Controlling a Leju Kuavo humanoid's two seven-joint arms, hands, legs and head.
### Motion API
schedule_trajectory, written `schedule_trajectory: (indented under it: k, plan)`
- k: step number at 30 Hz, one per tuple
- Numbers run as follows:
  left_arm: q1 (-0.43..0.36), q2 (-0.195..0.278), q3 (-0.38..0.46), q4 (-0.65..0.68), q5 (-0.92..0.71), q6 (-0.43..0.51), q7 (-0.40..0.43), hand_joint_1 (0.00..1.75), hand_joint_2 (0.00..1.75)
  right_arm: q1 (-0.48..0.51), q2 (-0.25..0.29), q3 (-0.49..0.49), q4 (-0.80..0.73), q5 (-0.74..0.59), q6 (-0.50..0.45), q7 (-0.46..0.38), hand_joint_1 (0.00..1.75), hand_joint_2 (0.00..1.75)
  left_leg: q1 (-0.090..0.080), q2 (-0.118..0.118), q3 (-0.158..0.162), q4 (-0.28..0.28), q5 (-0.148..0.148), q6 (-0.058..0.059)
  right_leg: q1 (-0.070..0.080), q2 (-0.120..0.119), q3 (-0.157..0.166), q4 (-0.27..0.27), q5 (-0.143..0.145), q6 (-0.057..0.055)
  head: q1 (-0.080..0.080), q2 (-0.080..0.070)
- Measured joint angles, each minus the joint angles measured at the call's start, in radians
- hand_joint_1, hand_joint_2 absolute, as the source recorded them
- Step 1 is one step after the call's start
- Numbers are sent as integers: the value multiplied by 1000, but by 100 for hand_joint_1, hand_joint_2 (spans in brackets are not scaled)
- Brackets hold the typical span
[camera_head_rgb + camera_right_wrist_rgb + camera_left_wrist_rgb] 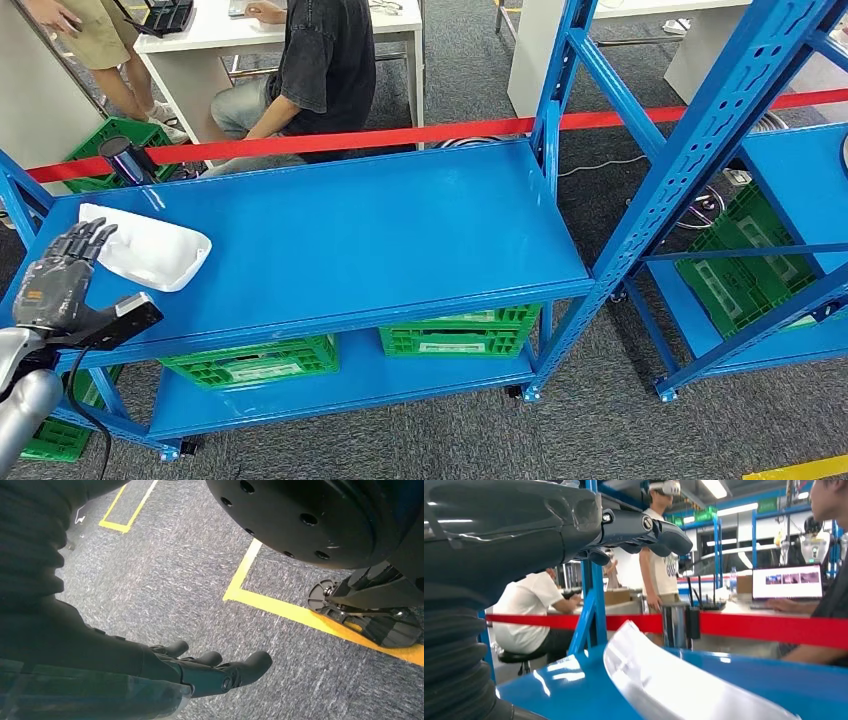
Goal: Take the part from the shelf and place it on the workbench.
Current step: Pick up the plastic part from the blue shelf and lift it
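The left hand hides the part's left edge.

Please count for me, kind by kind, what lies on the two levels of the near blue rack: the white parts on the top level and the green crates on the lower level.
White curved plastic part, top level: 1
Green slatted plastic crates, lower level: 2
Total: 3

Workshop or robotics lab floor. Blue steel shelf racks, green plastic crates on the lower shelf, red barrier tape, grey carpet with yellow floor lines, people at white desks with laptops.
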Motion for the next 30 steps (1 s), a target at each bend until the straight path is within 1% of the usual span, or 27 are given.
schedule_trajectory:
  k: [6,17,19,24,27,30]
  plan:
    - [20,-22,-3,0,2,-23,-1,0,175,0,-3,0,-2,4,2,0,0,175,0,0,0,0,0,0,0,0,0,0,0,0,0,0]
    - [32,-27,-3,0,10,-41,-1,0,175,0,-6,0,-4,6,6,0,0,175,0,0,0,0,0,0,0,0,0,0,0,0,0,0]
    - [32,-26,-3,1,9,-79,5,0,175,0,-6,0,-5,8,8,1,0,175,0,0,0,0,0,0,0,0,0,0,0,0,0,0]
    - [28,-25,-3,11,8,-241,55,0,175,0,-6,0,-11,14,18,13,0,175,0,0,0,0,0,0,0,0,0,0,0,0,0,0]
    - [2,-24,-3,28,11,-338,93,0,175,-1,-6,0,-16,15,20,24,0,175,0,-1,0,0,0,0,0,-1,1,0,0,0,0,0]
    - [-35,-22,-4,53,15,-416,109,0,175,-2,-4,0,-22,14,21,34,0,175,0,-1,1,0,0,0,0,-1,1,0,0,0,0,0]
